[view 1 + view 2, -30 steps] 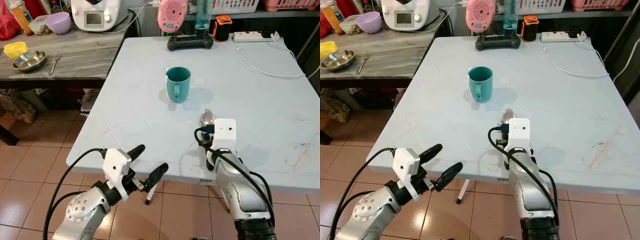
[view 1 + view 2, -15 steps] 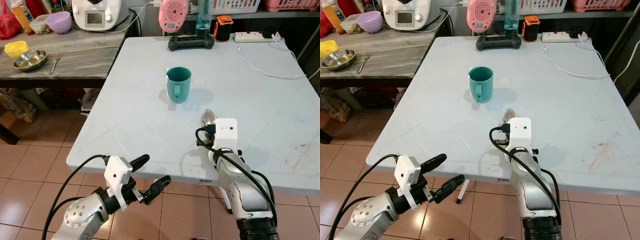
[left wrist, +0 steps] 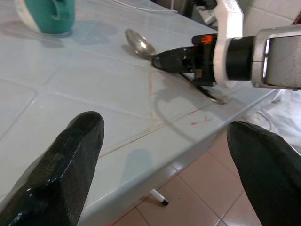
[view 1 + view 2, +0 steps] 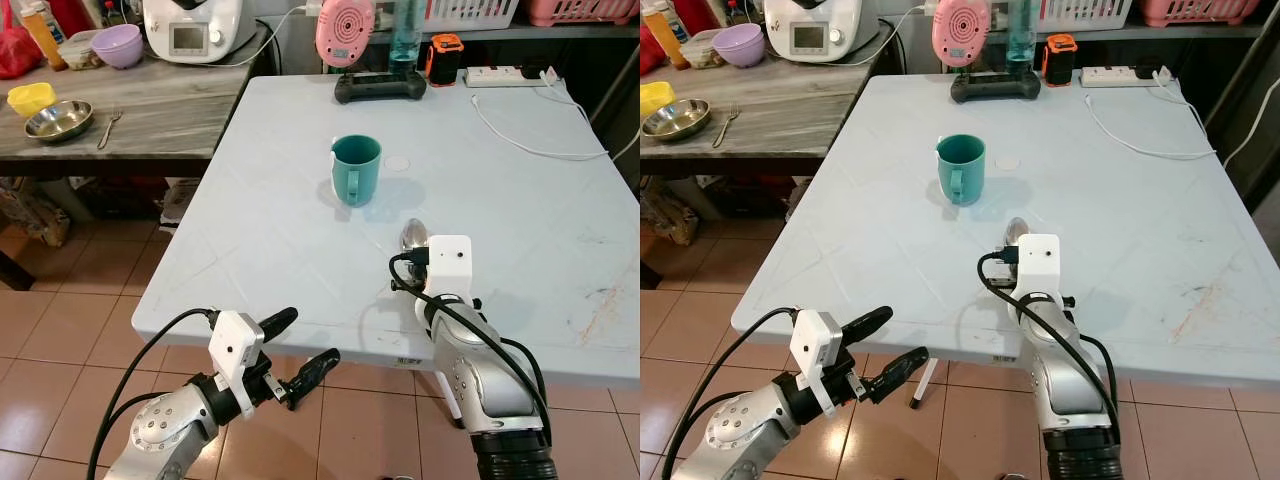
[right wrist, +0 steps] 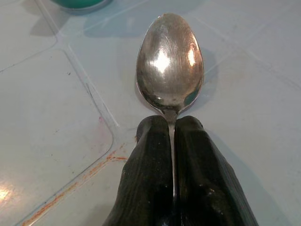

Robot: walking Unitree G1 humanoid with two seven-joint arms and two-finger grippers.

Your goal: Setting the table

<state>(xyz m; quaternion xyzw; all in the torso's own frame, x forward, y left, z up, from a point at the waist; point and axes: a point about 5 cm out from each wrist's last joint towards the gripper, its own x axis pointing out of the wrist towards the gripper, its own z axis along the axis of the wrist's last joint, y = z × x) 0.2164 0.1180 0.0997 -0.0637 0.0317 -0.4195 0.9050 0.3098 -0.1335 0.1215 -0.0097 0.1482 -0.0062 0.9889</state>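
Right wrist view shows the right gripper (image 5: 171,141) still clamped on the shiny metal spoon (image 5: 170,63), low over the pale table (image 4: 250,240) near the teal ceramic mug (image 4: 356,168), unmoved and unreleased; left gripper (image 4: 297,345) hangs open.

I see the pale table (image 4: 300,230) with a teal mug (image 4: 355,168) near its middle. My right arm rests on the near edge; a spoon (image 4: 413,236) bowl shows just past its wrist camera. My left gripper (image 4: 300,345) hangs just off the table edge over the tiled floor (image 4: 60,330), fingers spread.
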